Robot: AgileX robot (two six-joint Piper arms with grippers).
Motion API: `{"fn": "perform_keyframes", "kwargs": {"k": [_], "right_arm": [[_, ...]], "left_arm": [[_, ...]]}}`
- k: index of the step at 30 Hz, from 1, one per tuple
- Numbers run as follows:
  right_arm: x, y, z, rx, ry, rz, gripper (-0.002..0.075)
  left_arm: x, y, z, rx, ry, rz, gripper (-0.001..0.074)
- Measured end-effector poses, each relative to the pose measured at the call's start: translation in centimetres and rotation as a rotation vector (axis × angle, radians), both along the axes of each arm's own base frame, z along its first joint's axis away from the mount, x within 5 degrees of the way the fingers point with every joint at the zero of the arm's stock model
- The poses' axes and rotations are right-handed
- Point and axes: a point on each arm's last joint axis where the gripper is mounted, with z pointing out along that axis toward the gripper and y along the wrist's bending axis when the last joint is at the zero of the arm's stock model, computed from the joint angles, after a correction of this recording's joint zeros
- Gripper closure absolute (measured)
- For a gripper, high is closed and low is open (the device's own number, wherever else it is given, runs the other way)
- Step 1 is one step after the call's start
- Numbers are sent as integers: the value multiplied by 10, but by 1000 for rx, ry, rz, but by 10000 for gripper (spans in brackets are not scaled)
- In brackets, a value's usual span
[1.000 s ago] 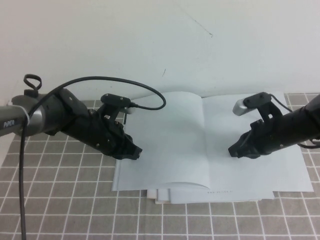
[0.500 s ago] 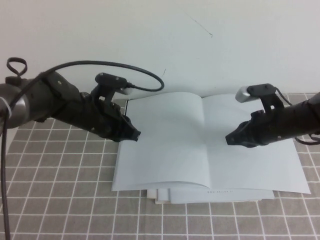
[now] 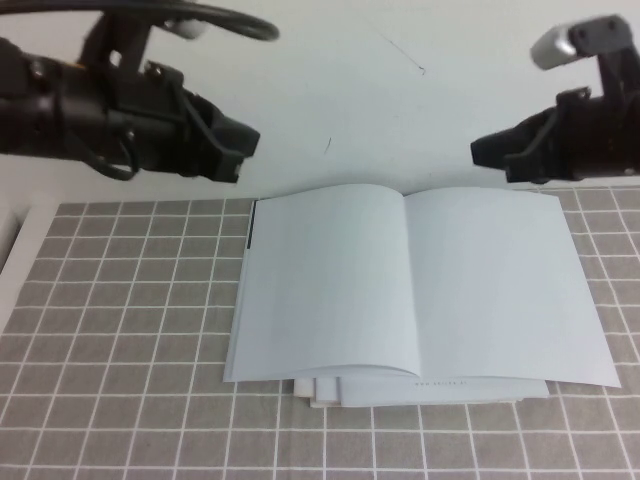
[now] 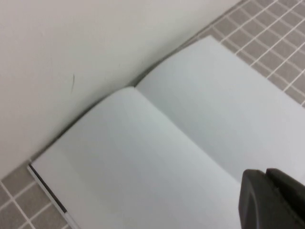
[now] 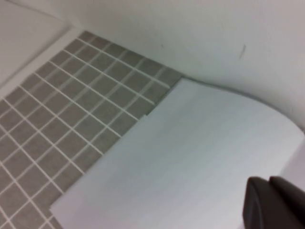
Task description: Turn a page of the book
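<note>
The book (image 3: 480, 290) lies open and flat on the grey tiled mat, showing two plain white faces. No photo grid shows. The left-hand page (image 3: 320, 290) bows up slightly near the spine at its front edge. My left gripper (image 3: 240, 150) is shut and empty, raised high above the book's left side. My right gripper (image 3: 485, 152) is shut and empty, raised high above the book's right half. The left wrist view shows the left gripper (image 4: 264, 174) above the open book (image 4: 143, 152). The right wrist view shows the right gripper (image 5: 268, 180) above a white page (image 5: 190, 157).
Loose white sheets (image 3: 330, 392) stick out from under the book's front edge. A dark strip (image 3: 251, 222) runs along the book's left edge. The tiled mat (image 3: 120, 330) spreads left and front. A white wall (image 3: 400, 90) stands right behind the book.
Both arms have lifted almost straight up from low over the pages to high above them. The book lies as before.
</note>
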Motion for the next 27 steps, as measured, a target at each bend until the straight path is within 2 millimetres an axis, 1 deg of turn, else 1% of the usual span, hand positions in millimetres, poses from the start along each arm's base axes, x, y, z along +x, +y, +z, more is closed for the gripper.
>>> {"fn": "perform_keyframes", "kwargs": {"k": [2, 3, 4, 5, 6, 8, 9, 11, 12, 14, 16, 19, 21, 23, 24, 25, 27], "right_arm": [[-18, -2, 29, -8, -68, 40, 727], [-25, -3, 37, -11, -86, 52, 727], [-37, -5, 53, -22, -126, 66, 727], [-46, -6, 64, -31, -149, 76, 727], [-60, -10, 80, -42, -194, 79, 727], [-86, -16, 106, -67, -269, 70, 727], [-94, -19, 113, -77, -289, 64, 727], [-128, -27, 139, -100, -373, 52, 727], [-141, -31, 148, -107, -402, 43, 727], [-173, -40, 166, -127, -463, 14, 727], [-201, -49, 176, -154, -496, -25, 727], [-242, -67, 183, -234, -502, -117, 727], [-264, -78, 180, -257, -473, -198, 727], [-284, -90, 171, -285, -447, -285, 727], [-290, -93, 163, -297, -428, -311, 727], [-299, -97, 155, -302, -417, -339, 727], [-316, -103, 139, -302, -404, -368, 727]], "left_arm": [[-20, 4, 24, -14, -68, -7, 738], [-30, 7, 35, -21, -100, -6, 738], [-41, 9, 45, -29, -129, -7, 738], [-52, 11, 55, -36, -154, -9, 738], [-64, 14, 63, -40, -179, -14, 738], [-82, 17, 76, -43, -215, -26, 738], [-94, 19, 82, -45, -230, -34, 738], [-117, 23, 92, -47, -240, -47, 738], [-127, 26, 96, -50, -241, -51, 738], [-148, 30, 103, -49, -242, -54, 738], [-165, 34, 105, -24, -231, -60, 738], [-193, 43, 107, 13, -217, -53, 738], [-212, 49, 108, 20, -215, -37, 738], [-230, 53, 105, 11, -221, -21, 738], [-237, 55, 101, 2, -214, -14, 738], [-241, 56, 97, -4, -202, -7, 738], [-255, 59, 83, -35, -163, 19, 738]]}}
